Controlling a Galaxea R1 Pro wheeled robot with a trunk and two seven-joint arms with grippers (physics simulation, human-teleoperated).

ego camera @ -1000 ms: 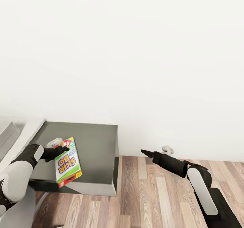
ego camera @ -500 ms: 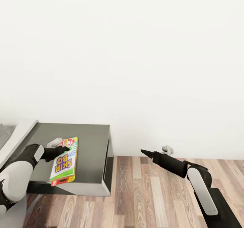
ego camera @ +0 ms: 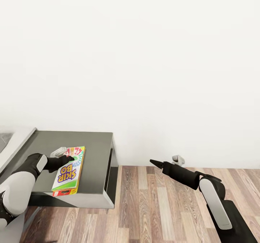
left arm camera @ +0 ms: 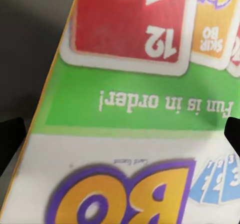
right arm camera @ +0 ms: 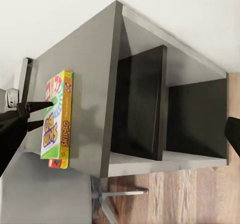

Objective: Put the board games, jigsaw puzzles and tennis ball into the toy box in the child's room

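Observation:
In the head view my left gripper [ego camera: 69, 159] is wide open at the left edge of the white-green "SKIP-BO" board game [ego camera: 67, 172]. The box is nearly flat over the top of a dark grey cabinet [ego camera: 94, 149]; I cannot tell whether it touches. The left wrist view shows the box face [left arm camera: 125, 99] between both black fingertips [left arm camera: 11, 134]. In the right wrist view the box [right arm camera: 57, 120] extends over the cabinet top with the left gripper [right arm camera: 40, 109] on it. My right gripper [ego camera: 152, 161] is held out over the wood floor, open and holding nothing.
The cabinet [right arm camera: 150, 104] has open shelf compartments on its side and stands against a plain white wall. A pale grey edge [ego camera: 16, 140] runs along its far left. Wood-plank floor [ego camera: 155, 207] stretches to the right of the cabinet. A small white fitting [ego camera: 177, 159] sits low on the wall.
The view has panned, so the cabinet sits further left in the picture. The SKIP-BO box has swung from a tilted pose to nearly flat. The right arm has kept its pose.

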